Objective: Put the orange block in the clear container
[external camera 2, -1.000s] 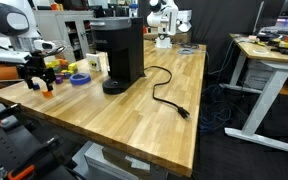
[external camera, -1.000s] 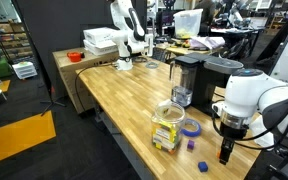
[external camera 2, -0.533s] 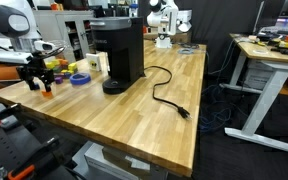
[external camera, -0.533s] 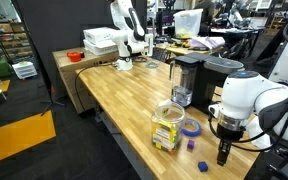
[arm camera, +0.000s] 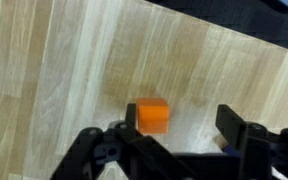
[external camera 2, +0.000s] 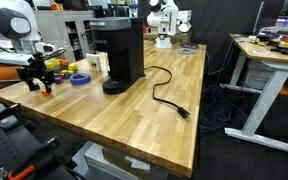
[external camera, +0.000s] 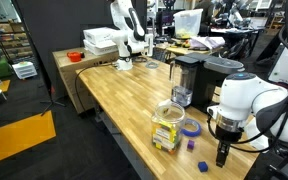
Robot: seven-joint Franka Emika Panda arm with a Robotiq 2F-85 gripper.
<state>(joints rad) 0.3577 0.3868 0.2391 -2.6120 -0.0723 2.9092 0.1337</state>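
- gripper (external camera: 222, 153) low over the desk (external camera: 124, 95) close to its edge, pointing straight down in both exterior views.
- fingers (arm camera: 242, 128) apart in wrist view, clamped on nothing.
- orange block (arm camera: 151, 116) flat on the bare wood between the fingers, nearer one than the other; contact with that one not resolvable.
- clear container (external camera: 167, 127) upright on the desk, near the gripper but apart from it, small multicoloured cubes visible through the wall.
- blue tape ring (external camera: 190, 128) flat just beside the container, on the gripper's side.
- small blue cube (external camera: 191, 143) and purple cube (external camera: 204, 165) loose on the wood between container and gripper.
- black coffee maker (external camera 2: 119, 50) further along the desk, its cable (external camera 2: 164, 92) trailing over the wood.
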